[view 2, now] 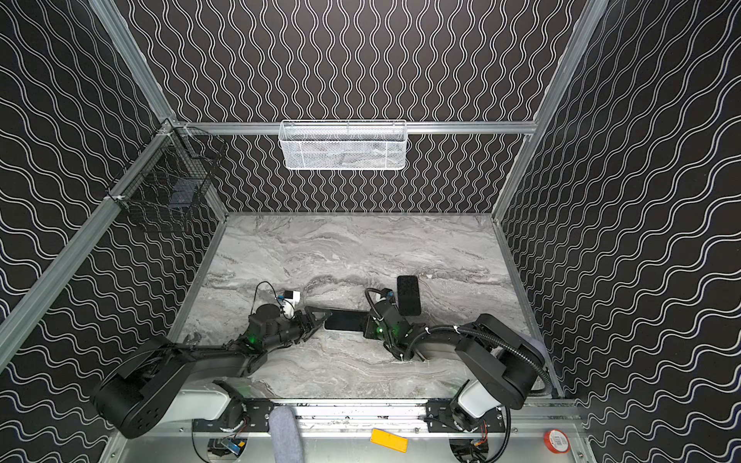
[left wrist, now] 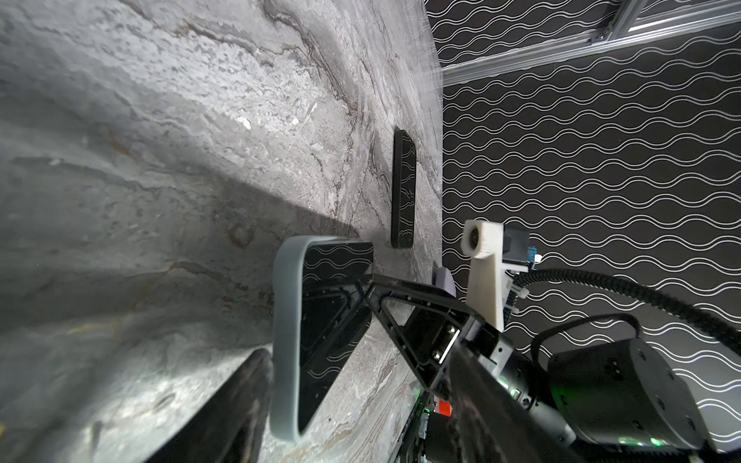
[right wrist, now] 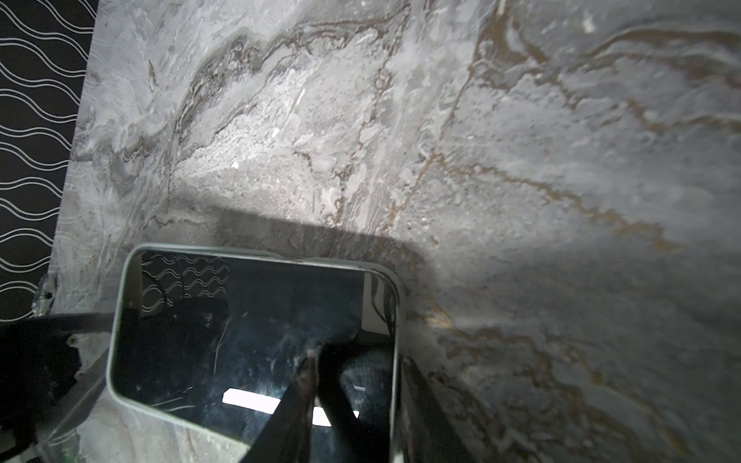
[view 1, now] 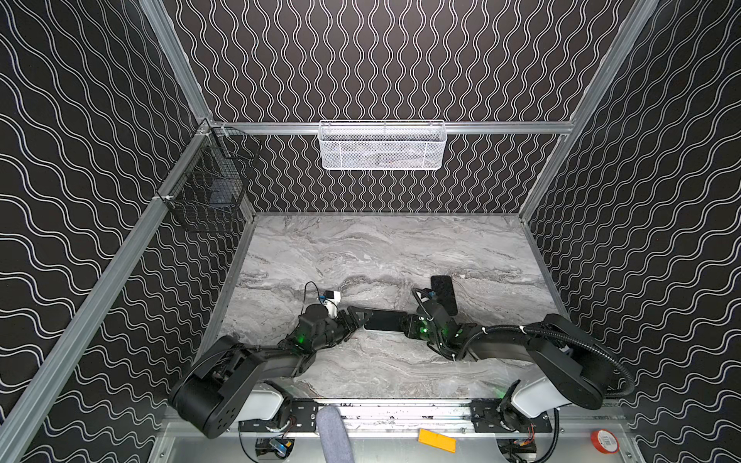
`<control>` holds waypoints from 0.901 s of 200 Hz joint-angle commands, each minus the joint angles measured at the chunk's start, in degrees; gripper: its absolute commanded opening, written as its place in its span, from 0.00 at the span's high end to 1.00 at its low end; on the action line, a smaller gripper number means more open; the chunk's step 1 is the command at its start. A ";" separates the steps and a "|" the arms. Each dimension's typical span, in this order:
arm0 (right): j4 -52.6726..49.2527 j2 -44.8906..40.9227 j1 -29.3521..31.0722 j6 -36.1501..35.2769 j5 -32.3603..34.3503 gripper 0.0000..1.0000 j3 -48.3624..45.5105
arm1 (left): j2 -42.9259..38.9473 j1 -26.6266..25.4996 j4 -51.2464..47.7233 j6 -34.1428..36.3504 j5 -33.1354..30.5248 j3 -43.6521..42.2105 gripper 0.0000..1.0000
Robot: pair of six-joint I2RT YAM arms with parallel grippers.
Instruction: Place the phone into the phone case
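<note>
1. left pincer (view 1: 361,318): jaws apart, straddling the phone's free end in the left wrist view. No clamp on it that I can see.
2. phone (view 1: 385,320): dark glass, pale rim, lying crosswise between the two arms. Looks lifted off the surface (view 1: 361,248), judging by its shadow.
3. right pincer (view 1: 409,324): closed on the phone's other end, one finger on the screen, one beneath.
4. another phone: black, flat on the surface just behind the right pincer, apart from the held phone.
5. Step, my read: handover or regrip in the air; phone already sits in the pale case.
6. Next needs one firm grip, then press any loose edge of the phone down into the case. Glossy glass may slip.
</note>
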 commanded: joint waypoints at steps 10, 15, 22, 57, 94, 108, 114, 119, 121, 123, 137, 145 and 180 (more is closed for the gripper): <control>-0.92 0.56 0.49 -0.98 -6.35 0.65 0.06 | 3.35 -1.86 16.54 -4.45 9.68 0.88 0.32; -1.00 0.50 0.49 -1.06 -6.27 0.65 0.10 | 3.72 -1.99 17.20 -4.80 9.55 0.78 0.33; -0.93 0.46 0.49 -1.07 -6.31 0.65 0.06 | 4.14 -2.19 17.94 -5.07 9.33 0.59 0.34; -0.91 0.11 0.49 -1.04 -6.28 0.65 -0.24 | 3.24 -3.04 12.69 -3.41 10.05 2.40 0.35; -0.63 -0.19 0.51 -0.86 -6.14 0.65 -0.60 | -1.08 -3.52 6.96 -0.79 8.54 3.07 0.35; -0.51 -0.40 0.49 -0.80 -6.06 0.65 -0.69 | -2.85 -3.51 5.02 0.01 8.43 3.78 0.36; -0.51 -0.45 0.49 -0.77 -6.06 0.65 -0.78 | -3.49 -3.52 4.37 0.29 8.27 3.95 0.37; -0.52 -0.53 0.48 -0.78 -6.01 0.65 -0.78 | -3.99 -3.48 3.90 0.56 8.32 4.15 0.37; -0.51 -0.52 0.49 -0.80 -6.01 0.65 -0.80 | -4.13 -3.51 3.73 0.65 8.33 4.23 0.37; -0.55 -0.58 0.49 -0.80 -6.07 0.65 -0.78 | -4.30 -3.49 3.55 0.81 8.31 4.30 0.37; -0.49 -0.62 0.49 -0.80 -5.97 0.65 -0.86 | -4.90 -3.45 2.92 1.32 8.20 4.64 0.38; -0.51 -0.72 0.49 -0.74 -5.84 0.65 -0.86 | -4.89 -3.49 2.90 1.50 8.22 4.87 0.38; -0.46 -0.89 0.49 -0.80 -5.87 0.65 -0.95 | -1.19 -4.25 6.96 0.89 8.08 5.34 0.40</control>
